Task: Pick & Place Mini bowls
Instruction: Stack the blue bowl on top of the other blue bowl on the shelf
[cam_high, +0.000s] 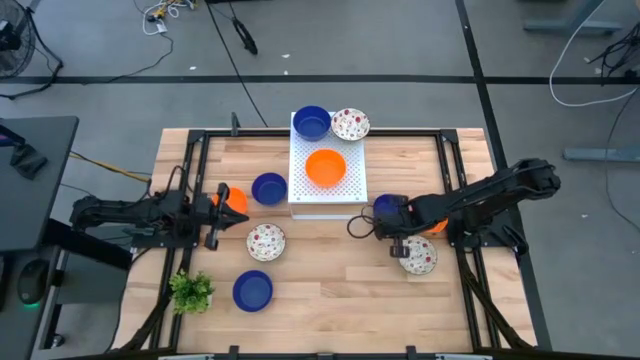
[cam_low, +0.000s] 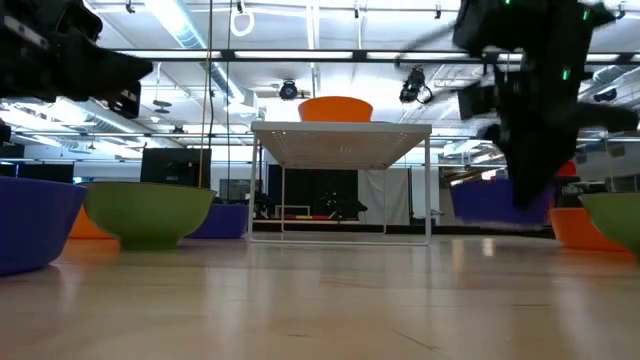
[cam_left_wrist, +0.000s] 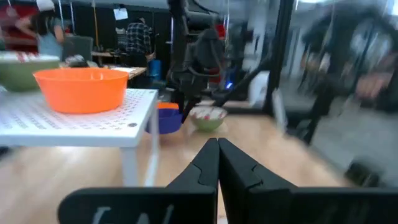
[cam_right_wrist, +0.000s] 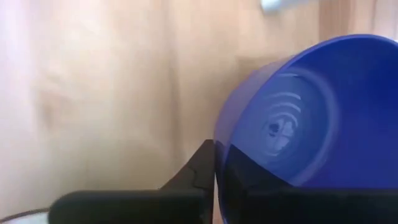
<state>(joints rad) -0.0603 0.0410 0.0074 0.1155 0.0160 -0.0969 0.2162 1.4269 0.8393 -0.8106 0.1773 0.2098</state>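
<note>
Even overhead light on the table (cam_high: 330, 270), shadows soft and short beneath the bowls. Low view: ceiling strip lights (cam_low: 190, 40) glare bright; near tabletop out of focus; right arm (cam_low: 530, 90) smeared by motion. Left wrist view: far side streaked with blur. Right wrist view: blue bowl (cam_right_wrist: 311, 112) soft, wood washed pale, faint sheen inside bowl.

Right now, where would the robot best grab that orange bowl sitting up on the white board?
Probably by the rim of the orange bowl, coming from straight above: it sits upright and open on the white board, and its thin edge suits a two-finger pinch, one finger inside.
</note>
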